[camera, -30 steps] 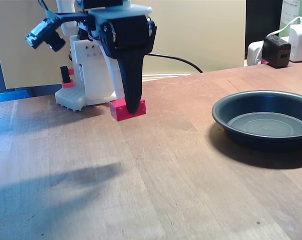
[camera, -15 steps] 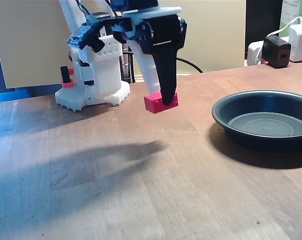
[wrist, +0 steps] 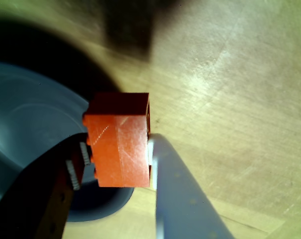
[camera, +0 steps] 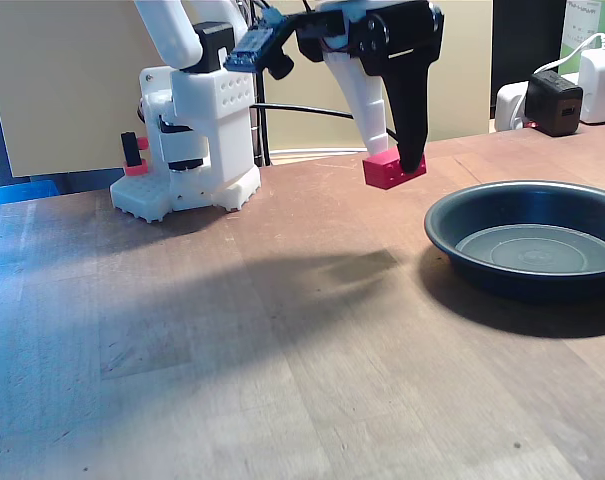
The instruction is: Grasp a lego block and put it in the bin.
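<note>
Hanging clear of the wooden surface (camera: 282, 330), the lego block (camera: 394, 168) is clenched in the pincer (camera: 397, 160), which grasps it at its tip with one black finger in front and a white finger behind in the fixed view. From that camera the red brick sits at about 10 o'clock from the bin (camera: 530, 240), near its left rim but not above the pan's hollow, with a soft shadow on the wood below and to the left of it. In the wrist view the lego block (wrist: 120, 144) is seen end-on, scratched on its broad orange-red face, squeezed between a dark finger with small ribbed pads (wrist: 73, 174) at 8 o'clock and a pale grey-white finger at 4 o'clock; the pincer (wrist: 118, 164) enters from the bottom edge. Behind the brick in that view, the bin (wrist: 26, 129) spreads from 9 o'clock down to 7 o'clock, its blue-grey floor partly under the block's left side, while bare wood runs from 12 to 4 o'clock. Back in the fixed view, the white robot base (camera: 197, 140) stands at 9 o'clock from the block, well apart from it, with a black cable running behind. At 12 o'clock from the bin, near the far right edge of the surface, a black cube-shaped adapter (camera: 553, 103) sits beside white chargers (camera: 602, 85)
</note>
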`<action>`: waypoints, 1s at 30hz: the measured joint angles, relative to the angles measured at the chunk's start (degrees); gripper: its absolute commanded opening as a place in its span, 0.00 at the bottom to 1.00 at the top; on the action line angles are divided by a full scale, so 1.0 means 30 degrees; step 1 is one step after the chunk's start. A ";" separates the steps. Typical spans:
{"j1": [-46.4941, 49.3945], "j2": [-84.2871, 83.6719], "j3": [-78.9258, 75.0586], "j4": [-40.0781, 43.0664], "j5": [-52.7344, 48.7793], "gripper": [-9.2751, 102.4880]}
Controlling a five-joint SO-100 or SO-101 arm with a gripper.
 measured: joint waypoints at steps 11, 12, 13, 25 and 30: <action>-0.1846 -0.5771 -0.5186 0.0000 0.2607 0.08; -0.2080 -0.6270 -0.5742 0.0000 0.2900 0.08; -0.2256 -0.6709 -0.6240 -0.0059 0.3164 0.08; -0.2959 -1.2510 -1.3037 0.0117 0.5010 0.08; -0.1699 -1.4121 -1.4795 0.0146 0.4512 0.08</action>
